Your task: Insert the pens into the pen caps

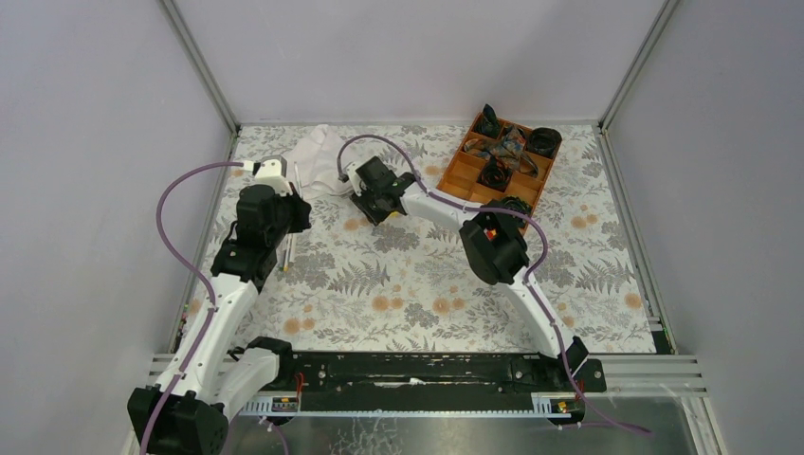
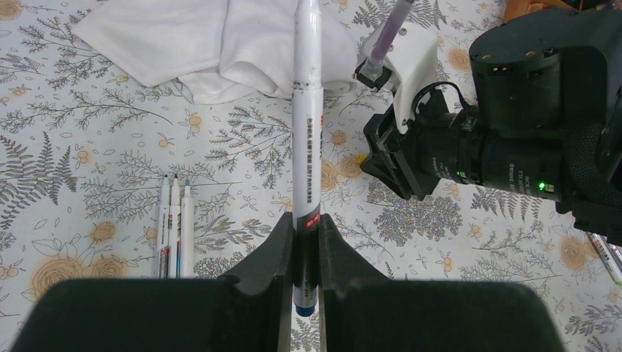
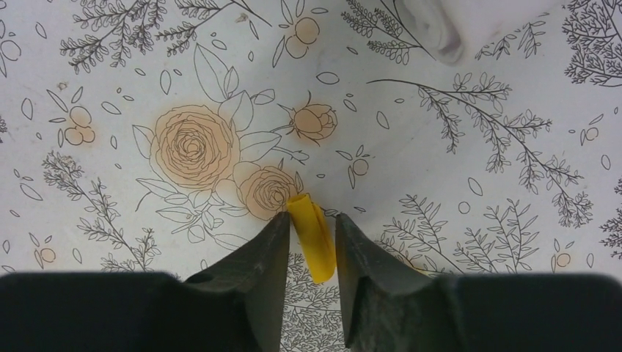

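Observation:
In the left wrist view my left gripper (image 2: pixel 304 220) is shut on a white-barrelled pen (image 2: pixel 306 110), which points away toward the white cloth and shows a blue end behind the jaws. Three more pens (image 2: pixel 174 227) lie side by side on the floral table to its left. My right gripper (image 3: pixel 312 220) is down at the table, its fingers open around a small yellow pen cap (image 3: pixel 312 238) that lies tilted between them, a narrow gap showing. From above, the left gripper (image 1: pixel 294 213) and right gripper (image 1: pixel 374 209) face each other near the table's back.
A crumpled white cloth (image 1: pixel 318 156) lies at the back, just beyond both grippers. An orange compartment tray (image 1: pixel 455 171) holding black coiled bands stands at the back right. Another pen (image 2: pixel 605 253) lies beneath the right arm. Grey walls enclose the table.

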You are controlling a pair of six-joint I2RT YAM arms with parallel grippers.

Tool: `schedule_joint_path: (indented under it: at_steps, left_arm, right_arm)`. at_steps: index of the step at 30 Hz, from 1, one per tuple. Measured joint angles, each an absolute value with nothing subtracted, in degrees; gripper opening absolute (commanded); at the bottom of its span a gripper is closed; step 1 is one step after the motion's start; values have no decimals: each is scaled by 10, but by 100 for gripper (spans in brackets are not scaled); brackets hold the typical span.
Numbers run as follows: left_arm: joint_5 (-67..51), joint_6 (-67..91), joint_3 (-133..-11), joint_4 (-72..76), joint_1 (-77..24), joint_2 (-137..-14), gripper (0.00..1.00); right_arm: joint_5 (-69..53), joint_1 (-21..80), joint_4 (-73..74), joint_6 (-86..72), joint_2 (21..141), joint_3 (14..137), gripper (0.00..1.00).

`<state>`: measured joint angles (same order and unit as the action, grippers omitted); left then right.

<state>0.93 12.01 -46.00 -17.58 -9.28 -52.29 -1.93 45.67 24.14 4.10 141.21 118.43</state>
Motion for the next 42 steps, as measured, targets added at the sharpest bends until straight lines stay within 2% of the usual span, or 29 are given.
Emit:
schedule_joint_path:
  at_steps: [4, 12, 20, 26, 29, 33, 36, 38, 42]
  left_arm:
    - [9, 120, -460, -176, -93, -523, 0]
    - [11, 120, -460, -176, -93, -516, 0]
    - [13, 120, -460, -176, -93, -514, 0]
    - [15, 120, -460, -176, -93, -514, 0]
    - [15, 120, -460, -176, -93, -515, 0]
    - [16, 120, -460, -176, -93, -516, 0]
    - [16, 120, -460, -176, -93, -519, 0]
    - [16, 120, -460, -176, -93, -520, 0]
    - [16, 120, -460, -176, -93, -523, 0]
  right_arm:
    - [-4, 465, 233, 41, 1407, 1174, 15]
    - [48, 489, 220, -14, 1319, 1037, 1]
    - [131, 498, 279, -138, 1197, 872, 0]
    - [186, 498, 319, -220, 1144, 808, 1]
    - [196, 498, 326, -246, 1135, 787, 6]
    - [196, 498, 322, -266, 1129, 767, 31]
    - [187, 498, 317, -277, 1115, 748, 45]
    - [184, 498, 311, -279, 1103, 732, 50]
    - [179, 498, 304, -278, 1072, 693, 55]
